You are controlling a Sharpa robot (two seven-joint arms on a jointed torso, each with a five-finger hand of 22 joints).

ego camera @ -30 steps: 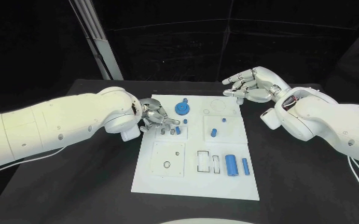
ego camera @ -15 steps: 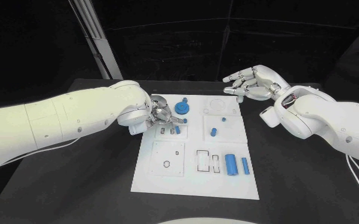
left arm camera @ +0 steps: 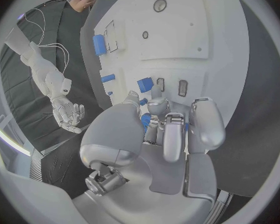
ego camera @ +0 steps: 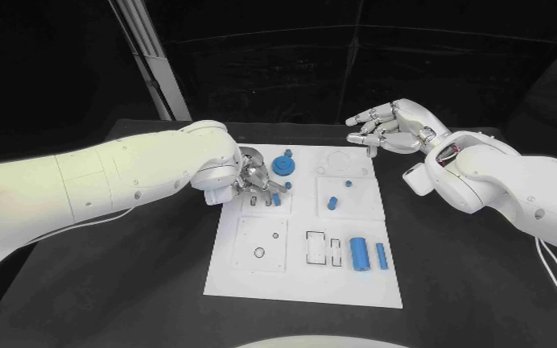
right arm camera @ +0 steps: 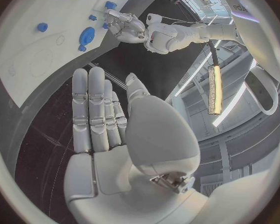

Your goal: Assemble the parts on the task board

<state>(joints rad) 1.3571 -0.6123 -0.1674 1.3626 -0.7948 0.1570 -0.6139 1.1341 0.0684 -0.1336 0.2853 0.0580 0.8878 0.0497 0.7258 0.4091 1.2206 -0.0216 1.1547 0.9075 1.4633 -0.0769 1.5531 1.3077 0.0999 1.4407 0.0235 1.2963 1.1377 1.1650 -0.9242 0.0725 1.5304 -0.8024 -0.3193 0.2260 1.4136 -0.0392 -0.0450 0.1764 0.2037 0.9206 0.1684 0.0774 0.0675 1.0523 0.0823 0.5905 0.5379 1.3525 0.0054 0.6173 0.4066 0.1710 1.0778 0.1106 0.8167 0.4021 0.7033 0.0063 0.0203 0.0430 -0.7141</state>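
Note:
The white task board (ego camera: 304,279) lies in the middle of the table. My left hand (ego camera: 257,180) hovers low over its far left part, fingers curled down beside a round blue part (ego camera: 283,168). In the left wrist view the fingertips (left arm camera: 157,104) come down around a blue piece (left arm camera: 145,120); whether they grip it is unclear. A small blue block (ego camera: 276,199) lies just by the hand. A blue peg (ego camera: 332,202), a thick blue cylinder (ego camera: 359,253) and a thin blue bar (ego camera: 381,256) lie further right. My right hand (ego camera: 389,132) floats beyond the board's far right corner, fingers held together, holding nothing.
Empty outlined slots (ego camera: 315,250) and a square plate with two holes (ego camera: 261,243) sit on the board's near half. A pale slanted post (ego camera: 139,42) stands behind the table's far left. Black tabletop (ego camera: 139,283) surrounds the board.
My left arm has shifted only slightly, keeping the hand near the round blue part. The right hand has barely moved.

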